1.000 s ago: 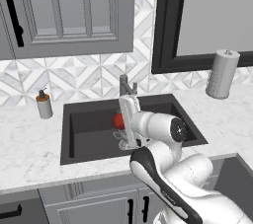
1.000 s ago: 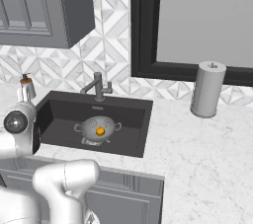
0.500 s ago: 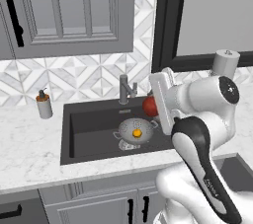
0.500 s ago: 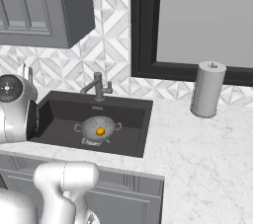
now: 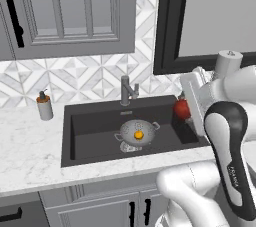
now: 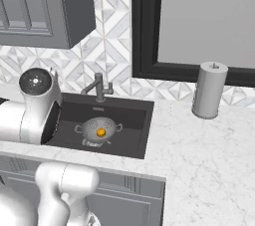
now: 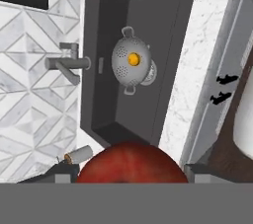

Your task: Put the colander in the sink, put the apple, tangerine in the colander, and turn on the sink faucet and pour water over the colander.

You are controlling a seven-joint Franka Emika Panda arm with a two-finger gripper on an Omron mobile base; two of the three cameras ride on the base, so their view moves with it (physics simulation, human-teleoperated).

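Apple [image 7: 129, 163] clamped in gripper [image 7: 129, 168] | colander [image 5: 137, 132] in sink [image 5: 85, 126] holds tangerine [image 5: 138, 134] | towel roll [image 6: 209, 90] on counter

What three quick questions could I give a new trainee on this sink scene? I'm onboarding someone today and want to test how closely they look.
1. True or false: the tangerine already lies inside the colander.
2. Which fruit sits between the claw's fingers? A) the apple B) the tangerine C) none
3. Fill in: the colander stands in the ____ , in front of the sink faucet.

Key
1. True; the orange fruit rests in the bowl.
2. A; the red apple sits between the fingers in the hand view, and hangs over the right end of the sink in the left base view.
3. sink
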